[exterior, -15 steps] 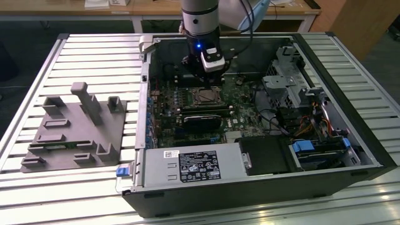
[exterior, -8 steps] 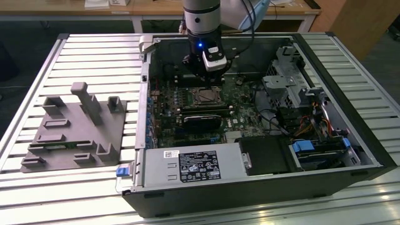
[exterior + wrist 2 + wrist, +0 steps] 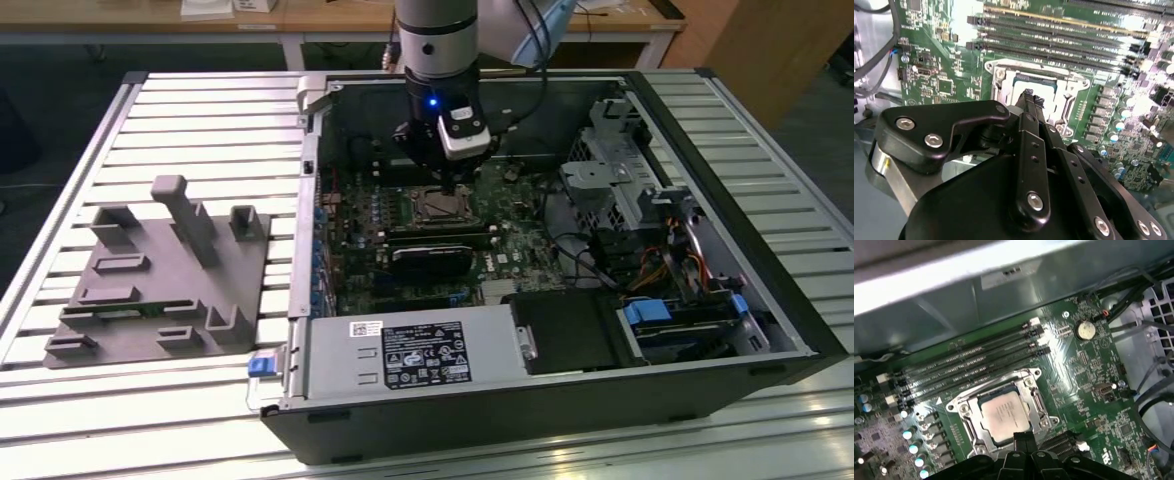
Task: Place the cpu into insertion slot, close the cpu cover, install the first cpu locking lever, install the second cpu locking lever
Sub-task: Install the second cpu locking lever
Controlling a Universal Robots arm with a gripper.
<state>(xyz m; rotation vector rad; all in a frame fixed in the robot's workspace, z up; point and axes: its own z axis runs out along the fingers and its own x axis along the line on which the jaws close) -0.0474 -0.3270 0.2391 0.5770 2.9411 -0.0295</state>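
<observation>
The cpu (image 3: 1003,415) lies flat in the insertion slot (image 3: 441,205) on the green board, its pale metal face showing. The silvery cpu cover (image 3: 966,407) lies down around it as a frame with the chip in its cut-out. In the second wrist view the cpu (image 3: 1040,82) and the cover (image 3: 1074,86) sit just beyond the fingertips. My gripper (image 3: 1029,96) is shut with nothing between its fingers, and it hangs close over the socket's edge. In the exterior view the gripper (image 3: 447,178) stands directly above the socket. The first wrist view has the gripper (image 3: 1022,436) beside the chip's near edge.
Long black memory slots (image 3: 969,367) run beside the socket, and a coin battery (image 3: 1085,330) sits further along the board. The open case holds a power supply (image 3: 414,352), a drive cage (image 3: 607,165) and loose cables (image 3: 641,265). A grey fixture block (image 3: 160,275) rests at the exterior view's left.
</observation>
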